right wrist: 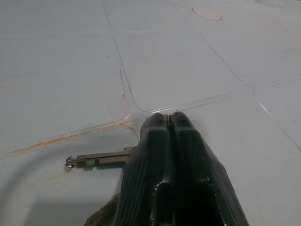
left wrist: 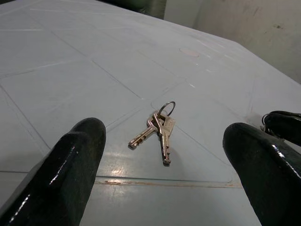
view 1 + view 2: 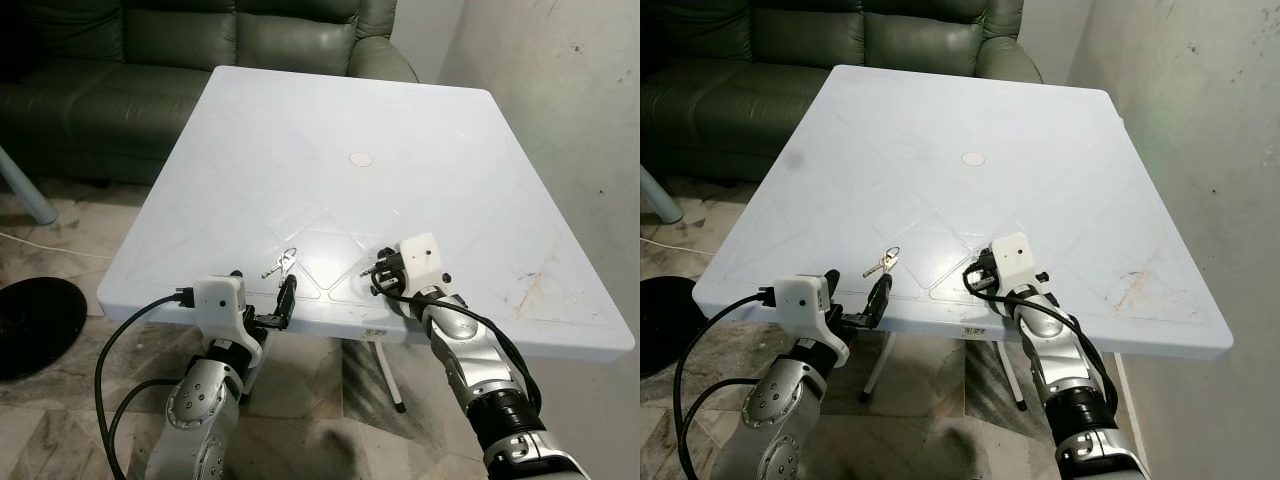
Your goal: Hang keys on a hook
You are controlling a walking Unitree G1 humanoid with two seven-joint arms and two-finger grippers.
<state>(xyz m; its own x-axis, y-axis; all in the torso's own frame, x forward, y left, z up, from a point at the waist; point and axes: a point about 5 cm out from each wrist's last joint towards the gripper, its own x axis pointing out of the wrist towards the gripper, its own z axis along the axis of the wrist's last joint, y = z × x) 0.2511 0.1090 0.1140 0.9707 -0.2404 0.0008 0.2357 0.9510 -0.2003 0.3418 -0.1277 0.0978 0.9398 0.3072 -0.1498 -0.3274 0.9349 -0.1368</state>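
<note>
You are looking at a home's living room: a dark green leather sofa [image 3: 190,60] is sitting behind a white plastic tabletop [image 3: 400,120], a scuffed plaster wall [image 3: 560,110] is running alongside, and worn marble-patterned floor tiles [image 3: 70,235] are showing below.

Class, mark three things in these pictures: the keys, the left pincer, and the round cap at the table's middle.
keys [image 2: 158,126], left wrist view, where the blades meet
left pincer [image 3: 284,300], left eye view, between its fingertips
round cap [image 3: 360,159], left eye view, its centre
</note>
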